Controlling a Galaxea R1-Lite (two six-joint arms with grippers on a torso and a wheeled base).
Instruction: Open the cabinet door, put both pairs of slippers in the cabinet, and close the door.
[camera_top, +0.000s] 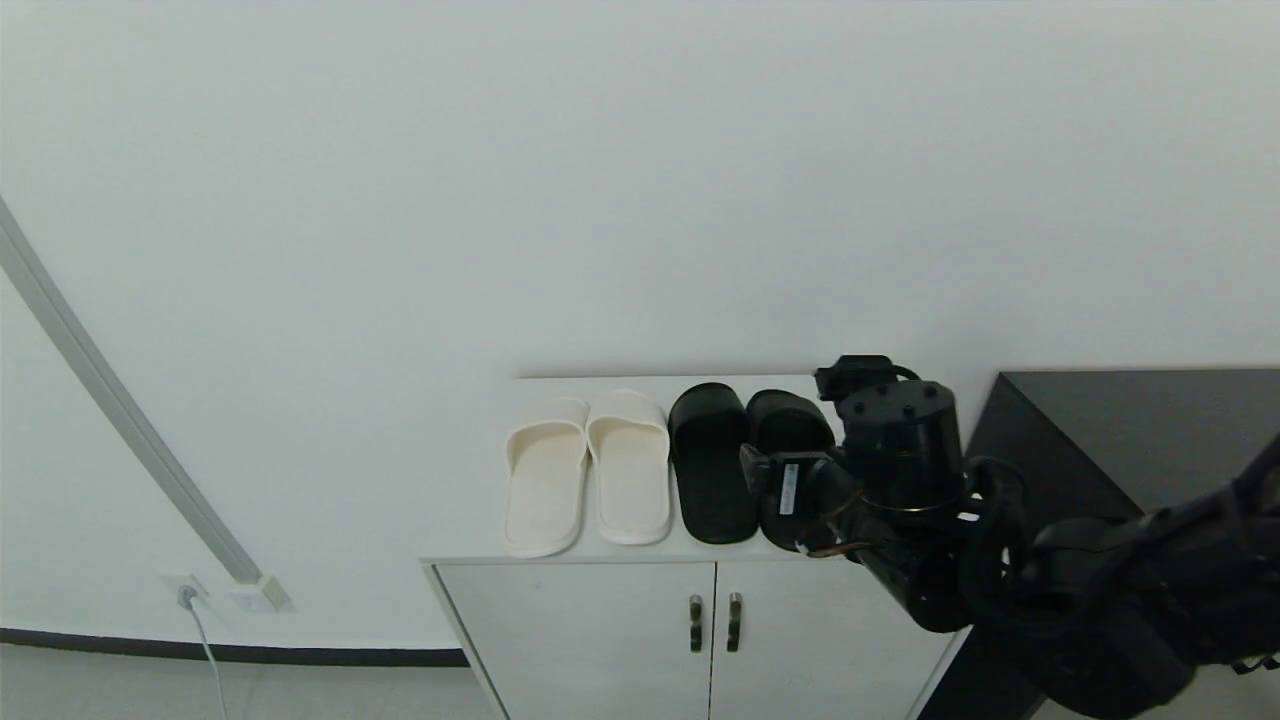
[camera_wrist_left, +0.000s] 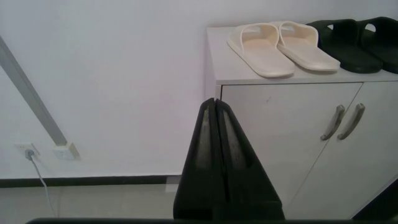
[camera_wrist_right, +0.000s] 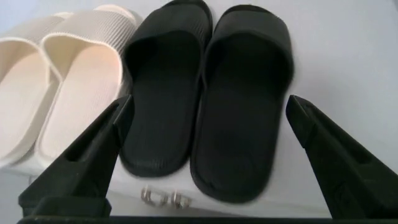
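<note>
Nearest us, the left claw (camera_wrist_left: 214, 102) hangs low to the left of the cabinet (camera_wrist_left: 273, 143), its fingers pressed flat together on nothing. The right claw (camera_wrist_right: 207, 106) hovers over the cabinet's front edge with its fingers spread wide and empty, straddling the black slippers (camera_wrist_right: 205, 87). Below it both doors (camera_top: 580, 640) are shut, their two slim upright handles (camera_top: 694, 622) side by side at the middle seam. We judge these stiff bars the first thing to grip. On the cabinet top the black slippers lie touching each other, toes toward the wall (camera_top: 640, 180), and the white slippers (camera_top: 590, 470) lie just beside them on the left. They look to us light, soft and bendable, hardly fragile. We would pinch a pair where the inner edges of the soles meet, or across the straps.
</note>
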